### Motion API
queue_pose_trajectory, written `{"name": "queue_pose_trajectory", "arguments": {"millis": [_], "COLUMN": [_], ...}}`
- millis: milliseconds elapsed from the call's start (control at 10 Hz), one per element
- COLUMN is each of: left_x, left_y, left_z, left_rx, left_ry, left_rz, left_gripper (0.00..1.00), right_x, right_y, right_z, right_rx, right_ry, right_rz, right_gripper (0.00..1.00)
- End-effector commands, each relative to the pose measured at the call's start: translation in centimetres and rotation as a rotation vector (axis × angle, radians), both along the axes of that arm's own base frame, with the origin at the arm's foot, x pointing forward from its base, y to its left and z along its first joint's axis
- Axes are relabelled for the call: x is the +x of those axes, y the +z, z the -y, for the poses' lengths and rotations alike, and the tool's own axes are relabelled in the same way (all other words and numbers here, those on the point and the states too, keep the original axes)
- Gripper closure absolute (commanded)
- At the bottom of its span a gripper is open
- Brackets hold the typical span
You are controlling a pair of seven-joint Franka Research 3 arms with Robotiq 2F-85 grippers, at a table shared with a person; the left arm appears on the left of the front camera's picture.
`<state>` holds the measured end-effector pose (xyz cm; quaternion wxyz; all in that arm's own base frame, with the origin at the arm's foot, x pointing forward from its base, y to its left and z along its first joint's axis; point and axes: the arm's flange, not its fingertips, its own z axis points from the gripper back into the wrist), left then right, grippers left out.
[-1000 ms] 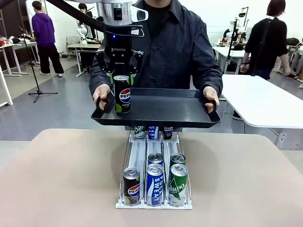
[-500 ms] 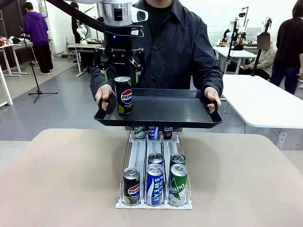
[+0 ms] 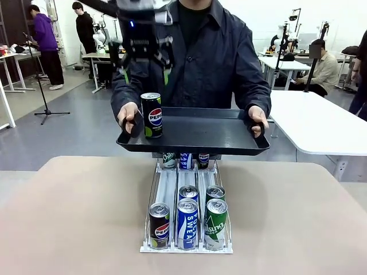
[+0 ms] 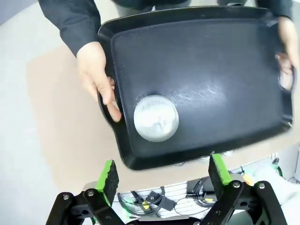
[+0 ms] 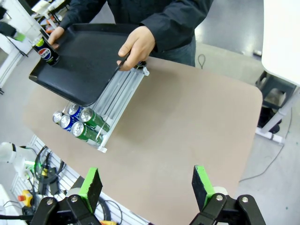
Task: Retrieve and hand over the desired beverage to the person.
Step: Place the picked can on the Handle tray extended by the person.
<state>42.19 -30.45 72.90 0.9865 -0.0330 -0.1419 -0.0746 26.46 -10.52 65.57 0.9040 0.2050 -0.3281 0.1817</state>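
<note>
A black Pepsi can stands upright at the left end of a black tray, free of any grip. The person in a dark jacket holds the tray by both handles above the table's far edge. My left gripper hangs open straight above the can, well apart from it. From the left wrist, the can's silver top lies on the tray beyond the spread green pads of the left gripper. My right gripper is open over the table's near edge, far from the can.
A white can rack sits mid-table under the tray, with a Pepsi can, a blue Pocari Sweat can and a green can at its front. The brown tabletop stretches bare on both sides. Other people and tables are far behind.
My left gripper opened off the Pepsi can, leaving it standing on the tray, and rose straight up away from it. The tray shifted slightly.
</note>
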Motion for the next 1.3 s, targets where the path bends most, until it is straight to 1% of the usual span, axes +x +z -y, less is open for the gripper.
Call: {"name": "queue_pose_trajectory", "arguments": {"millis": [0, 100, 200, 300, 400, 600, 700, 800, 1200], "left_x": [-6.9, -8.8, -10.3, -10.6, -10.9, -11.6, -12.1, -12.1, -12.3], "left_y": [1.9, 2.7, 3.0, 2.8, 2.4, 1.6, 1.5, 1.7, 0.8], "left_z": [-4.5, -6.9, -10.3, -13.8, -17.0, -21.9, -23.5, -24.9, -25.9], "left_rx": [-0.072, -0.106, -0.157, -0.222, -0.284, -0.362, -0.380, -0.406, -0.433], "left_ry": [-0.154, -0.218, -0.259, -0.299, -0.320, -0.349, -0.347, -0.349, -0.325], "left_rz": [0.135, 0.208, 0.273, 0.305, 0.313, 0.288, 0.251, 0.225, 0.215], "left_gripper": [0.00, 0.00, 0.00, 0.00, 0.00, 0.00, 0.00, 0.00, 0.00], "right_x": [0.0, 0.0, 0.0, 0.0, 0.0, 0.0, 0.0, 0.0, 0.0], "right_y": [-0.1, -0.1, -0.1, -0.1, -0.1, -0.1, -0.1, -0.1, -0.1], "right_z": [0.0, 0.0, 0.0, 0.0, 0.0, 0.0, 0.0, 0.0, 0.0], "right_rx": [0.023, 0.023, 0.023, 0.023, 0.023, 0.023, 0.023, 0.023, 0.023], "right_ry": [0.025, 0.025, 0.025, 0.025, 0.025, 0.025, 0.025, 0.025, 0.025], "right_rz": [0.006, 0.006, 0.006, 0.006, 0.006, 0.006, 0.006, 0.006, 0.006], "right_gripper": [0.00, 0.00, 0.00, 0.00, 0.00, 0.00, 0.00, 0.00, 0.00]}}
